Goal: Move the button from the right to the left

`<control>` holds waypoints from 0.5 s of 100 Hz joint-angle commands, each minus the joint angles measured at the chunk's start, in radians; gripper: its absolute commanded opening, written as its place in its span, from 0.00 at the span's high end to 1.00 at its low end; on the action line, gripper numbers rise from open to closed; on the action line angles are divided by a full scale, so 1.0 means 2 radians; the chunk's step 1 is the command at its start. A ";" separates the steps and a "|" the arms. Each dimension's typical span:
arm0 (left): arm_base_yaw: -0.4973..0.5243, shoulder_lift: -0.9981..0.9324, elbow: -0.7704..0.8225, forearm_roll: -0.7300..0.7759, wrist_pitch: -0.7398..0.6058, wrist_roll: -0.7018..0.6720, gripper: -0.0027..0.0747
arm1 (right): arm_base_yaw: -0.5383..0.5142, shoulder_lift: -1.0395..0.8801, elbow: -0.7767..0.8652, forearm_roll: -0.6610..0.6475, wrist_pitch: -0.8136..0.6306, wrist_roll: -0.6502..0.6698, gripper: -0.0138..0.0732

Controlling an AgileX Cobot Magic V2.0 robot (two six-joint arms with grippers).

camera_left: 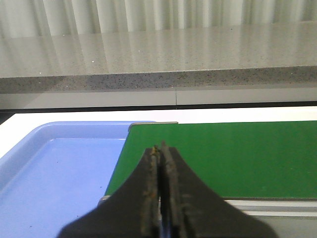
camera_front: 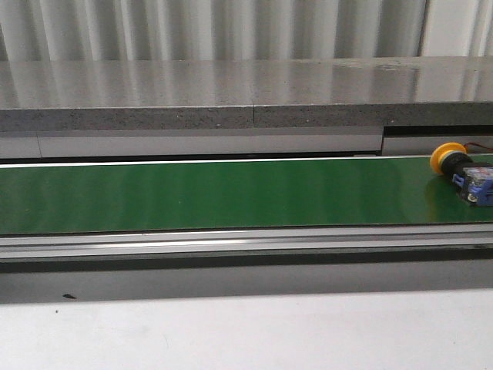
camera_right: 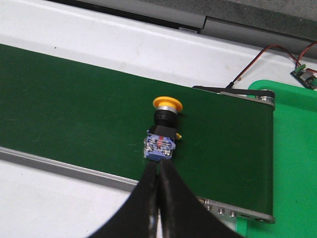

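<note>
The button [camera_front: 464, 173] lies on its side on the green belt [camera_front: 216, 193] at the far right, yellow head toward the back. In the right wrist view the button [camera_right: 162, 130] lies just beyond my right gripper [camera_right: 159, 163], whose fingers are pressed together and empty, their tips close to the button's blue body. My left gripper [camera_left: 161, 148] is shut and empty over the left end of the belt [camera_left: 233, 153], beside the blue tray [camera_left: 54, 173]. Neither gripper shows in the front view.
A grey stone ledge [camera_front: 231, 92] runs behind the belt. A green tray [camera_right: 297, 163] sits past the belt's right end, with red and black wires [camera_right: 257, 62] and a small circuit board [camera_right: 304, 75] behind it. A metal rail [camera_front: 231, 245] borders the belt's front.
</note>
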 commanded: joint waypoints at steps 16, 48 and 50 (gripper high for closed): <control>0.001 -0.016 0.019 -0.004 -0.039 -0.004 0.99 | 0.000 -0.104 0.040 -0.002 -0.039 -0.005 0.92; 0.001 -0.016 0.019 -0.004 -0.039 -0.004 0.99 | 0.000 -0.226 0.098 -0.002 -0.042 -0.005 0.92; 0.001 -0.016 0.019 -0.004 -0.039 -0.004 0.99 | 0.000 -0.233 0.101 -0.002 -0.042 -0.005 0.92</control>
